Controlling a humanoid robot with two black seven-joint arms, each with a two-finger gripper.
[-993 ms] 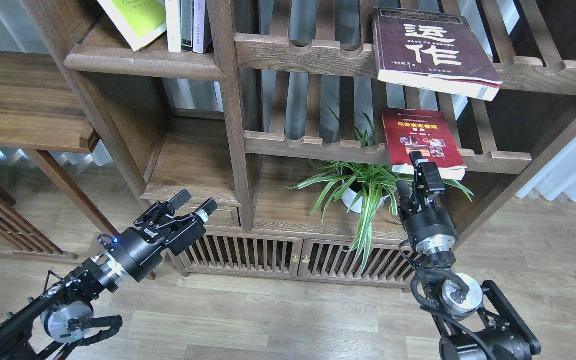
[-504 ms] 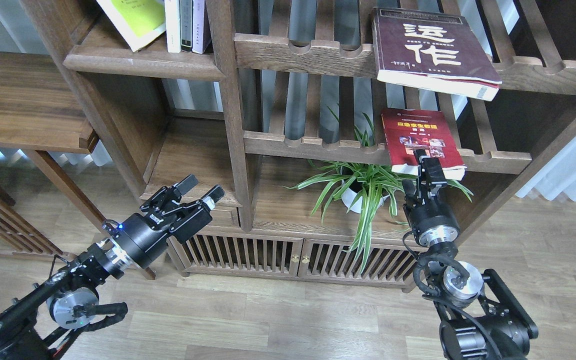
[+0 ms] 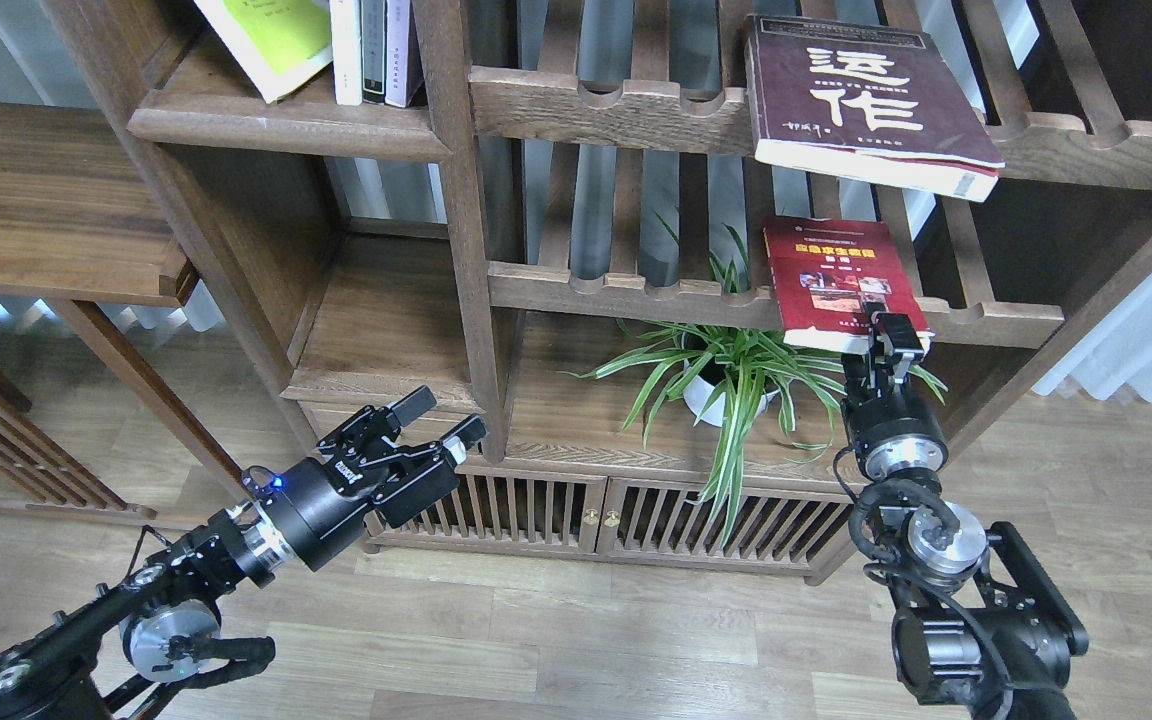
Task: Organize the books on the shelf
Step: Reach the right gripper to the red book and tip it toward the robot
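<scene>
The yellow-green book [image 3: 271,40] is shelved with others; red book [image 3: 841,280] and maroon book [image 3: 861,95] lie on racks, my right gripper [image 3: 891,335] at the red one's edge, grip unclear, left gripper [image 3: 436,425] spread empty

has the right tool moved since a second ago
Yes. The right tool has shifted right along the near edge of the red book, from near the book's middle to its right corner; the book itself has stayed put.

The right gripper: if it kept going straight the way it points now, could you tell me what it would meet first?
Most likely the red book: the right gripper points up at its near overhanging edge, though depth is unclear.
</scene>
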